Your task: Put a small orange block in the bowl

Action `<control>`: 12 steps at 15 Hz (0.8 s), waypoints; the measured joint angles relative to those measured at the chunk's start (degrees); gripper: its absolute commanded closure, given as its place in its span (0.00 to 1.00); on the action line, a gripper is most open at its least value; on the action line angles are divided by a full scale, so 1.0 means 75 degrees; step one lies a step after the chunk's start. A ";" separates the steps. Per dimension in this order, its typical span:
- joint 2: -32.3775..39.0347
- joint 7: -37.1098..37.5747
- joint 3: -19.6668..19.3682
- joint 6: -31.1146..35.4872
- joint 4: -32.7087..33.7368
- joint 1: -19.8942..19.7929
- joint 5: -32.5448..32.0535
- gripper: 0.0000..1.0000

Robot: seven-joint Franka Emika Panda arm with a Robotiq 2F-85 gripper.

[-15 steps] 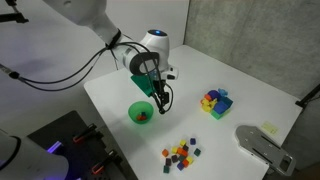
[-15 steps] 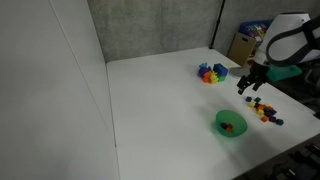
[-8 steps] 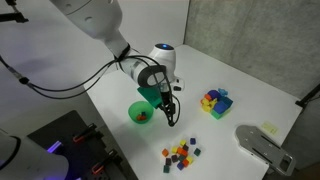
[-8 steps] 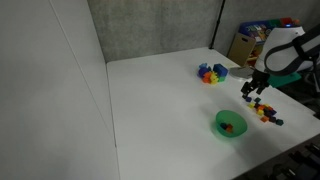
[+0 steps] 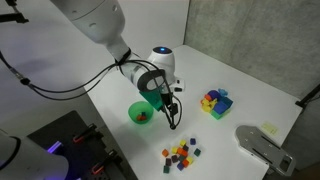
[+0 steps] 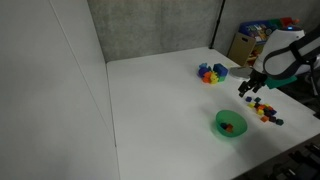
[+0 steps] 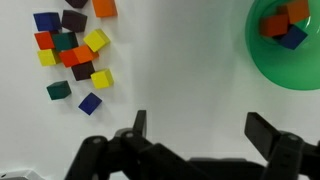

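Note:
The green bowl (image 5: 141, 113) sits on the white table and holds small blocks, orange and blue among them; it shows in both exterior views (image 6: 230, 124) and at the top right of the wrist view (image 7: 288, 45). A pile of small coloured blocks (image 5: 181, 153) lies nearby, with orange ones in it (image 7: 78, 55); it also shows in an exterior view (image 6: 266, 110). My gripper (image 5: 175, 118) hangs above the bare table between bowl and pile. Its jaws (image 7: 196, 130) are open and empty.
A cluster of larger coloured blocks (image 5: 215, 101) stands farther back on the table (image 5: 230, 130); it also shows in an exterior view (image 6: 211, 73). A grey device (image 5: 262, 147) sits at the table's corner. Boxes (image 6: 245, 45) stand beyond the table.
The gripper has moved a little sideways and dropped lower. The bowl and blocks have not moved.

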 measured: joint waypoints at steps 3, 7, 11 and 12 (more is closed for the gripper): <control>0.0410 -0.0742 0.0378 0.0876 -0.0008 -0.0548 0.0527 0.00; 0.1028 -0.1789 0.1235 0.1404 0.0025 -0.1664 0.0894 0.00; 0.1573 -0.2588 0.1647 0.1413 0.0101 -0.2480 0.0891 0.00; 0.1677 -0.2709 0.1645 0.1413 0.0116 -0.2579 0.0879 0.00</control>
